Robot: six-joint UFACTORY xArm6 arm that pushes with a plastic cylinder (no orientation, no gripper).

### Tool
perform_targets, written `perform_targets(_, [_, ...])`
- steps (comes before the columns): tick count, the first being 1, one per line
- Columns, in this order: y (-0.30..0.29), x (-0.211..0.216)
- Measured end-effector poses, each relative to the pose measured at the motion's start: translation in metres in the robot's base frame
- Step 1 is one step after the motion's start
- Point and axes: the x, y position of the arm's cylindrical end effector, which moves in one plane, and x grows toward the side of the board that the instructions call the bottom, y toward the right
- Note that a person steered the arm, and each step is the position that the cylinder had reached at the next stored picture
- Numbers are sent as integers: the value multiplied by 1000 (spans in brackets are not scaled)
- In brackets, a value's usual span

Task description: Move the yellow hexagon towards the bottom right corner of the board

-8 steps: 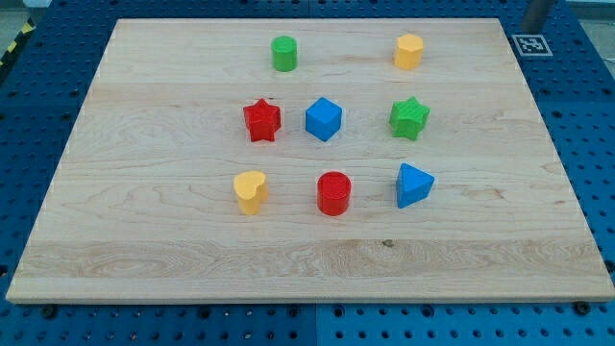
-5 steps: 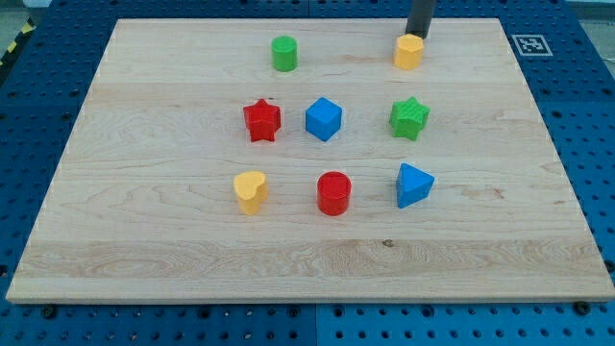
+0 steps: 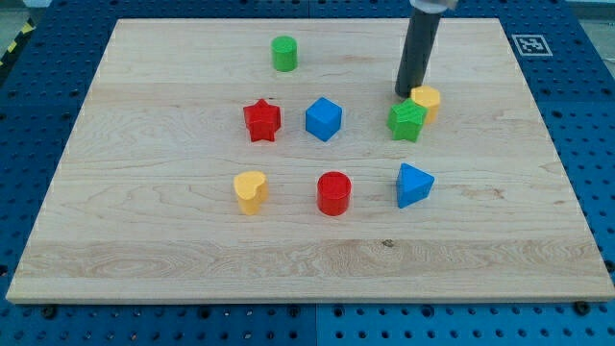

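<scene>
The yellow hexagon (image 3: pixel 428 101) sits on the wooden board's upper right part, touching the right side of the green star (image 3: pixel 407 120). My tip (image 3: pixel 405 93) is down on the board right at the hexagon's upper left edge, just above the green star. The dark rod rises from it to the view's top.
A green cylinder (image 3: pixel 283 53) is at the top. A red star (image 3: pixel 261 120) and a blue cube (image 3: pixel 324 118) are in the middle row. A yellow heart (image 3: pixel 250 191), a red cylinder (image 3: pixel 334 193) and a blue triangle (image 3: pixel 413 185) form the lower row. The board's bottom right corner (image 3: pixel 601 288) lies far below.
My tip came in from the view's top right and pushed the yellow hexagon downward, from the top of the board until it met the green star.
</scene>
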Motion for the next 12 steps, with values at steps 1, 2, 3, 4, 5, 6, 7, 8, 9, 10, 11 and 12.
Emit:
perform_targets(1, [1, 40])
perform_targets(2, [14, 68])
perform_targets(3, [25, 48])
perform_targets(4, [36, 31])
perform_targets(5, [65, 31])
perform_targets(6, [91, 32])
perform_targets(7, [97, 49])
perform_targets(8, [97, 73])
perform_targets(9, [97, 97])
perform_targets(10, [97, 121])
perform_targets(11, [97, 143])
perform_targets(12, [98, 163])
